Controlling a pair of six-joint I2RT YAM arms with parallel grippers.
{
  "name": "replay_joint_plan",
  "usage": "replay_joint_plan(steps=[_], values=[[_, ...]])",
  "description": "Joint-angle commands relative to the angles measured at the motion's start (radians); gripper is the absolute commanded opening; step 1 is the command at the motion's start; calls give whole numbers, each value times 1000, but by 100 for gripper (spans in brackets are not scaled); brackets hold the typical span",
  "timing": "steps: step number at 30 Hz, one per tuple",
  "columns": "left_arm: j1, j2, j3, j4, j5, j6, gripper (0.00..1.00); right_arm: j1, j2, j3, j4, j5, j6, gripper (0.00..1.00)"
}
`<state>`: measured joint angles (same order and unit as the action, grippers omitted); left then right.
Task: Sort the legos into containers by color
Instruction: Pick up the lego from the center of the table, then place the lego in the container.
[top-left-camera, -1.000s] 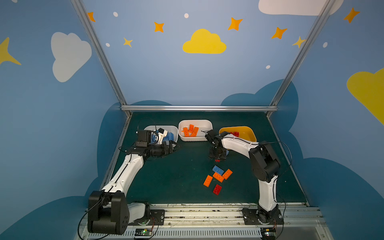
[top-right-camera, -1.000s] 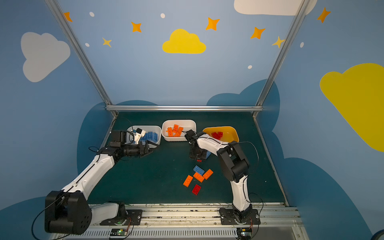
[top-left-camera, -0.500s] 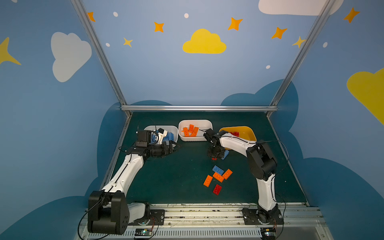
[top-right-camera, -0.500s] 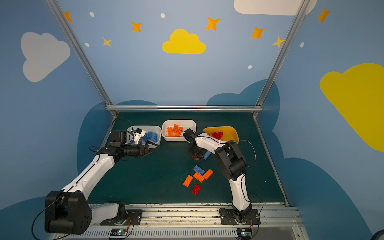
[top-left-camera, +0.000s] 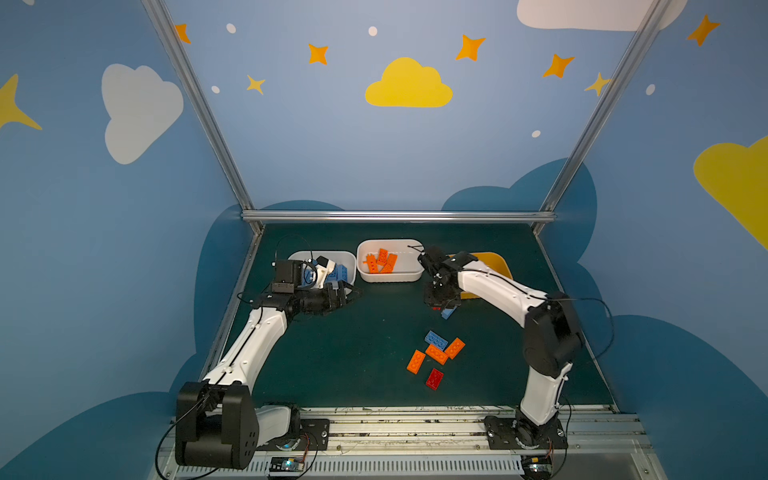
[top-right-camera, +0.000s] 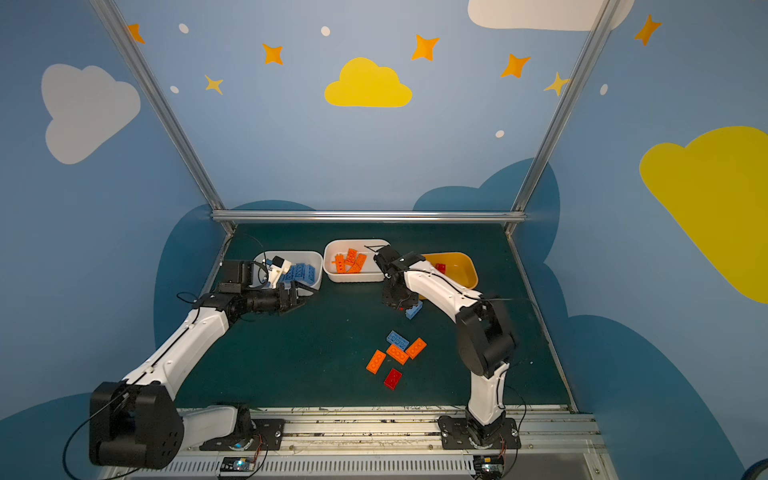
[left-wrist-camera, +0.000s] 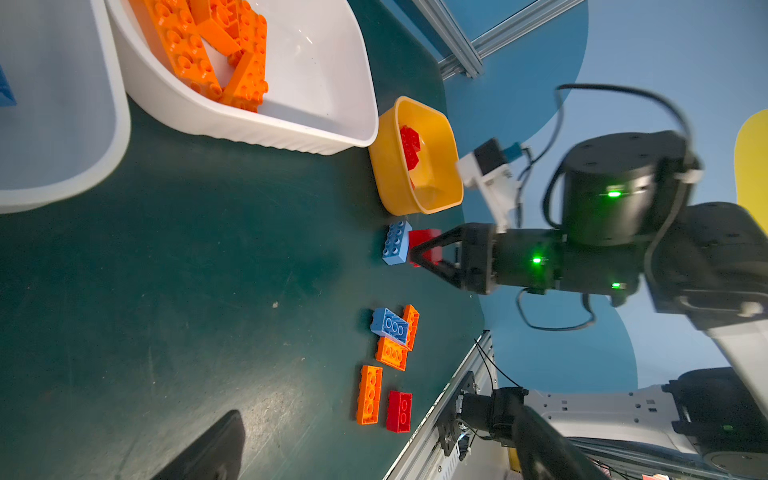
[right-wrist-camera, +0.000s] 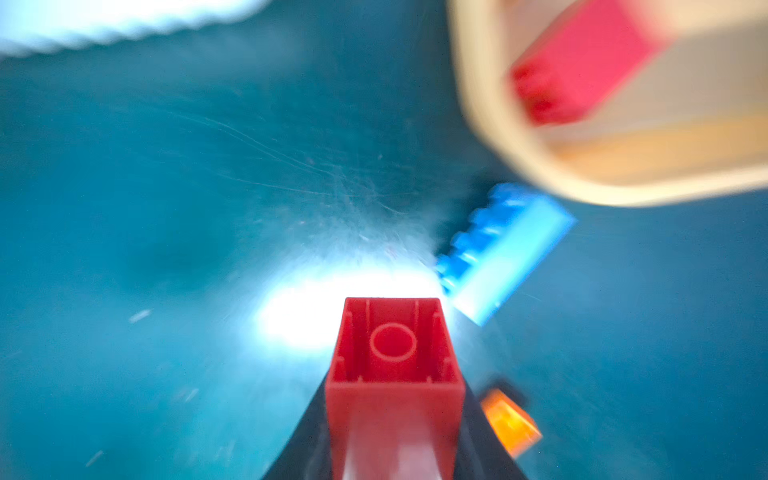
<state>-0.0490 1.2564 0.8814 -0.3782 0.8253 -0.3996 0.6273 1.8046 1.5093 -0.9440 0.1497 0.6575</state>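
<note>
My right gripper (top-left-camera: 440, 305) is shut on a red brick (right-wrist-camera: 392, 374), above the mat in front of the yellow container (top-left-camera: 500, 264). A blue brick (top-left-camera: 449, 312) lies right beside the held brick. Nearer the front lie a blue brick (top-left-camera: 435, 338), three orange bricks (top-left-camera: 415, 361) and a red brick (top-left-camera: 434, 379). My left gripper (top-left-camera: 347, 291) is open and holds nothing, in front of the white container (top-left-camera: 349, 266) with blue bricks. The middle white container (top-left-camera: 390, 276) holds orange bricks. Red bricks (left-wrist-camera: 409, 147) lie in the yellow container.
Green mat (top-left-camera: 353, 353) covers the floor, with blue walls and metal frame posts (top-left-camera: 399, 216) around it. A rail (top-left-camera: 415, 428) with both arm bases runs along the front edge. The three containers stand in a row at the back.
My right gripper's jaws have closed on the red brick beside the blue one, and the arm has risen. The left arm has not moved.
</note>
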Motion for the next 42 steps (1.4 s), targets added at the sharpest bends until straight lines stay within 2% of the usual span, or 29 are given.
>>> replay_joint_plan(steps=[1, 5, 10, 13, 17, 22, 26, 30, 33, 37, 42], values=[[-6, -28, 31, 10, 48, -19, 100, -91, -118, -22, -64, 4, -75, 24], [-21, -31, 32, 70, 73, -71, 99, -239, -178, -31, -24, -52, -194, 24], [-35, -26, 35, 87, 69, -88, 100, -374, -126, 27, -29, -120, -300, 25], [-39, -24, 31, 94, 66, -93, 100, -431, -60, 69, -39, -153, -319, 24], [-40, -16, 28, 92, 63, -91, 99, -486, 51, 142, -60, -226, -267, 24], [-41, -10, 31, 77, 61, -81, 99, -495, 152, 188, -21, -293, -234, 24], [-41, -8, 43, 42, 49, -54, 100, -492, 206, 232, -19, -292, -214, 25], [-41, -12, 56, 8, 37, -27, 99, -485, 250, 254, -29, -269, -214, 29], [-43, -12, 58, -4, 34, -16, 99, -486, 259, 262, -45, -251, -220, 38], [-41, -17, 56, -16, 32, -6, 100, -472, 211, 258, -68, -230, -224, 57], [-41, -21, 56, -10, 37, -8, 100, -430, 111, 207, -96, -221, -183, 64]])
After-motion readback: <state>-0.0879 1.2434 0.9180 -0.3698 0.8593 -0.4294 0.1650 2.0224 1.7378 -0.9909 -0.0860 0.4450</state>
